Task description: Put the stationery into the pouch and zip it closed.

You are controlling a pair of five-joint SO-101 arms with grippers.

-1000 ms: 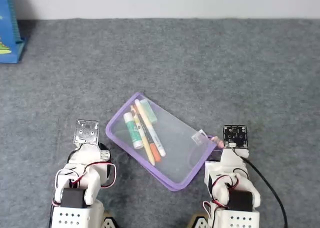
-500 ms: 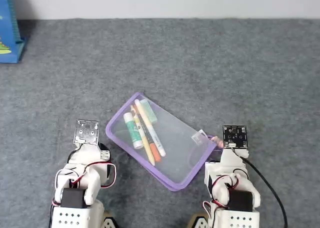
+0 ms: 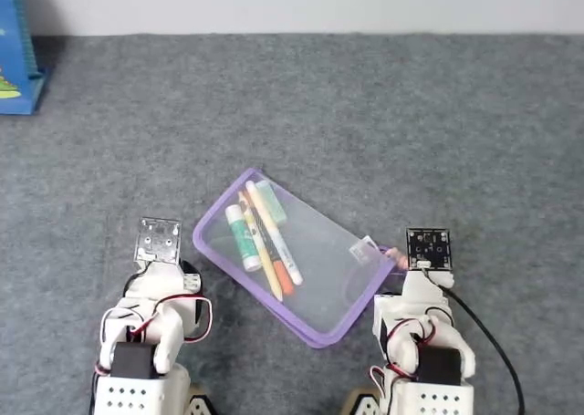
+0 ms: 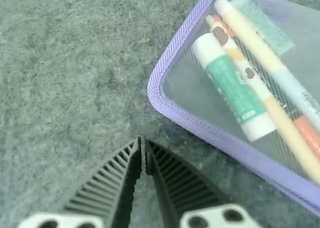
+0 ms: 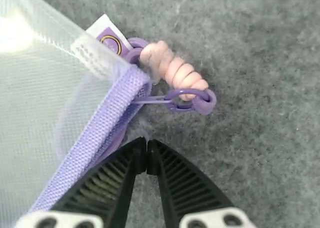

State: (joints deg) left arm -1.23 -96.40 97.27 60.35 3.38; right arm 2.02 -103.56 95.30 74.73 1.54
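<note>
A clear pouch with purple trim [image 3: 301, 260] lies slanted between the two arms. Inside it lie a glue stick [image 3: 243, 237] [image 4: 232, 87], a yellow pencil [image 3: 260, 246] [image 4: 260, 92], a pale pen with an orange end [image 3: 274, 233] [image 4: 272, 67] and a green eraser [image 3: 271, 202] [image 4: 260, 25]. The purple zipper pull [image 5: 180, 100] with a pink coiled loop [image 5: 172, 67] sits at the pouch's corner nearest the right arm. My left gripper [image 4: 142, 145] is shut over the carpet just short of the pouch's edge. My right gripper [image 5: 146, 149] is shut, just beside the pull.
Grey carpet [image 3: 365, 114] covers the whole table. A blue box [image 3: 16, 50] stands at the far left edge. A white label tag [image 5: 102, 32] [image 3: 363, 249] sticks out at the pouch's corner by the zipper pull.
</note>
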